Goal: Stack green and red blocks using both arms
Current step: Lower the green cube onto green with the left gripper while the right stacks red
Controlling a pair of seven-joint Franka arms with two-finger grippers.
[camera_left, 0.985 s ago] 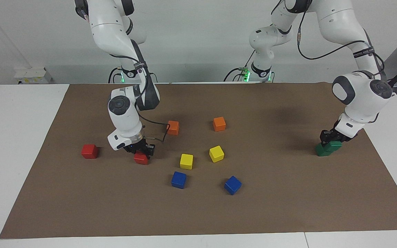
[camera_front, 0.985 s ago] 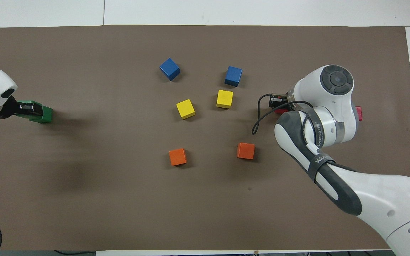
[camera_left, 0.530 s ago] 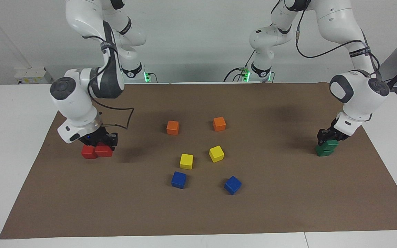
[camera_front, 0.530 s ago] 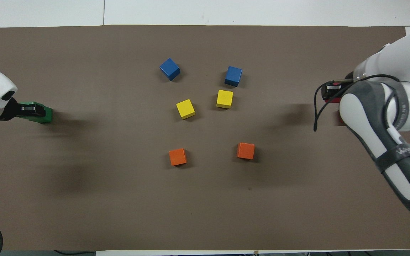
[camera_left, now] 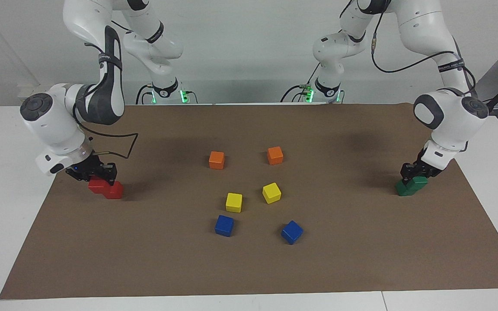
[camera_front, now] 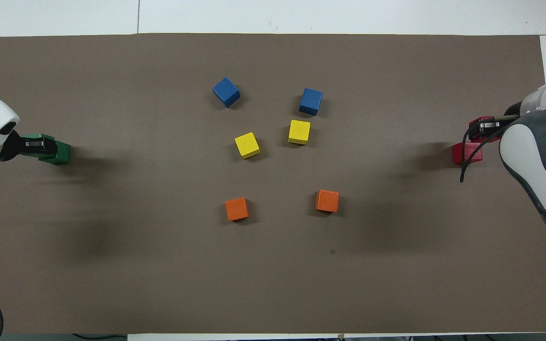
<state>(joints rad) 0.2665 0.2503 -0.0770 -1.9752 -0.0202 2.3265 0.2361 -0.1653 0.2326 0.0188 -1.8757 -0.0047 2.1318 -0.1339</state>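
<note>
We work both ends of the brown mat [camera_left: 249, 268] at once. Our right gripper [camera_left: 94, 175] pinches a bright red matte cube [camera_left: 97, 185], held partly over the second red cube [camera_left: 113, 190] resting on the mat at the right arm's end. Our left gripper [camera_left: 417, 171] is down on the upper dark green matte cube [camera_left: 418, 183], which sits on the lower green cube [camera_left: 403, 188] at the left arm's end; those fingers clamp it. To stack well, we judge, each carried cube must be squared over its partner before release. The orange, yellow and blue cubes lie mid-mat.
</note>
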